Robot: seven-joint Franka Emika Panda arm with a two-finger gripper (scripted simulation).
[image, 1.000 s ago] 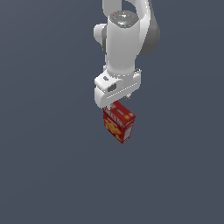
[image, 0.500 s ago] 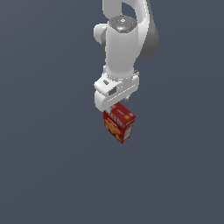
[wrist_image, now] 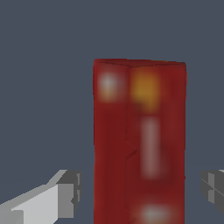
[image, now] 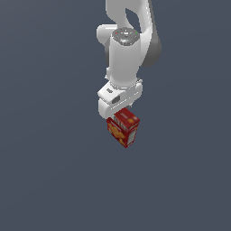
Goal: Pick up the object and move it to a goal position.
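Gripper (wrist_image: 141,189) and box (wrist_image: 139,144), wrist view. The jaws stand released. One finger (wrist_image: 65,194) and the other finger (wrist_image: 213,188) lie on opposite sides of the box, and a strip of dark background shows between each finger and the nearest red face. No contact between finger and box is visible on either side. The box sits between the jaws, roughly centred in the gap, with its long axis running away from the camera. Its faces are red with a blurred yellow-orange patch and pale print that cannot be read at this sharpness.

Exterior view. The gripper (image: 121,113) points downward, and the box (image: 122,128) lies directly beneath the white hand, its upper end meeting the hand's underside. The fingers themselves are hidden here behind the hand and the box. The box appears turned so that one vertical edge faces the camera. Whether it rests on a surface cannot be told, since the ground (image: 49,180) is a uniform dark grey-blue with no visible shadow or edge.

Compared with the renders half a second and one second earlier, the box occupies about the same place, but the hand and the arm (image: 128,49) sit lower.

No other thing stands near the jaws, and the space to either side of them is unobstructed in both views.
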